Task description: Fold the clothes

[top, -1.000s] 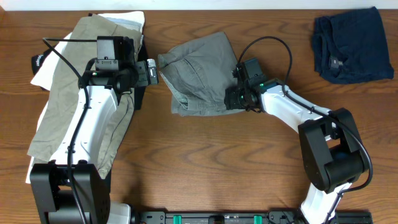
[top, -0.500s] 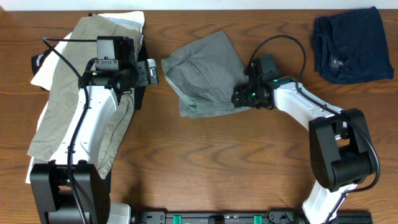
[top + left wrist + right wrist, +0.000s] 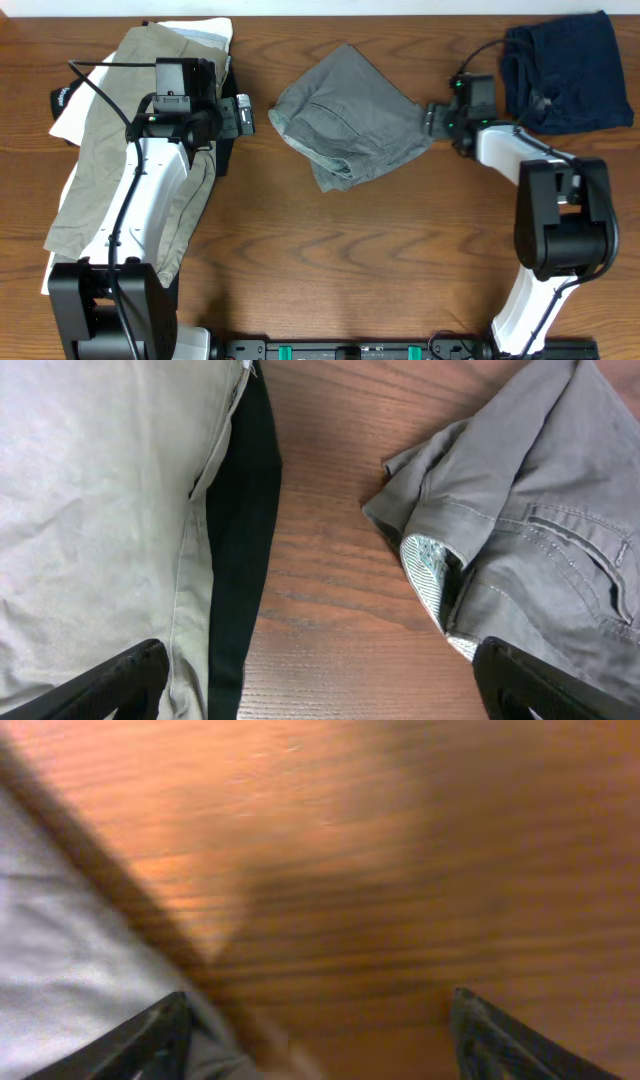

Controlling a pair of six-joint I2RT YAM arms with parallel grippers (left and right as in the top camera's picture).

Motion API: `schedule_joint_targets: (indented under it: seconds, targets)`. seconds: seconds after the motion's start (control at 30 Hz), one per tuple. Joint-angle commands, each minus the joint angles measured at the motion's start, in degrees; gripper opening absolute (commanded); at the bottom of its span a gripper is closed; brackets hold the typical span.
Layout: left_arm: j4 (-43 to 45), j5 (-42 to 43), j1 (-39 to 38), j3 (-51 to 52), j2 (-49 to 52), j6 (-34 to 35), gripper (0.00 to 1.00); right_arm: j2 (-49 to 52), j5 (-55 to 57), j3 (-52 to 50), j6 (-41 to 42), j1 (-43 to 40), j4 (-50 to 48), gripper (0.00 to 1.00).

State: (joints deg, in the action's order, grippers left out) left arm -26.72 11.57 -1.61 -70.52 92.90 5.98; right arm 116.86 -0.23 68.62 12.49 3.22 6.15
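Crumpled medium-grey cotton shorts [image 3: 345,118] upper centre. Right gripper [image 3: 432,118] beside their right edge, jaws apart. Left gripper [image 3: 243,115] jaws apart.

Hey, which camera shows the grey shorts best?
Overhead: it shows the whole grey shorts, loosely bunched. The left wrist view catches a large part of them, with a pocket and the patterned lining. The right wrist view shows just a blurred grey edge.

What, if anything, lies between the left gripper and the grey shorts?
Nothing visible. Only bare wooden table separates the open left gripper from the grey shorts' nearest edge.
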Motion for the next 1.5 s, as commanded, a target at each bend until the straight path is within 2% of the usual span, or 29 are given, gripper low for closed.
schedule_joint_targets:
  seconds: [0.0,0.2,0.3,0.43,0.53,0.6,0.67,0.77,0.87,1.2,1.47]
  targets:
    - [0.3,-0.7,0.2,0.0,0.8,-0.3,0.98,-1.0,-1.6,5.2,-3.5,-2.5,5.2,0.82]
    - [1.1,-1.4,0.6,0.0,0.8,-1.6,0.98,-8.8,-5.7,16.9,-13.8,2.9,20.5,0.89]
    - [1.2,-1.3,1.4,0.0,0.8,0.9,0.98,-9.9,-5.8,20.0,-15.8,8.3,23.3,0.92]
    - [0.1,0.0,1.7,0.0,0.8,1.9,0.98,-9.9,-2.2,20.7,-15.3,15.6,23.5,0.94]
    - [-1.9,7.6,1.5,0.1,0.8,1.9,0.98,-9.9,3.0,20.7,-10.5,18.3,22.9,0.98]
    - [-3.1,13.0,0.9,0.3,1.2,1.9,0.98,-9.9,2.6,20.8,-8.9,18.4,22.6,0.99]
    - [-3.5,15.0,0.0,1.0,1.4,1.9,0.98,-9.9,-1.0,20.7,-8.5,18.4,22.9,0.99]
    - [-3.4,14.9,-0.4,1.7,1.4,2.9,0.98,-9.5,-7.5,20.7,-11.0,19.1,23.5,0.97]
    - [-2.4,14.8,1.6,1.7,1.4,5.3,0.98,-8.1,-8.1,20.7,-15.3,21.8,23.4,0.97]
    - [-2.2,14.8,10.6,1.7,1.4,6.8,0.98,-0.9,-0.2,20.7,-21.9,32.9,22.8,0.96]
    - [-2.2,14.5,11.6,1.7,1.4,6.1,0.98,4.5,1.8,20.7,-23.7,36.3,23.3,0.96]
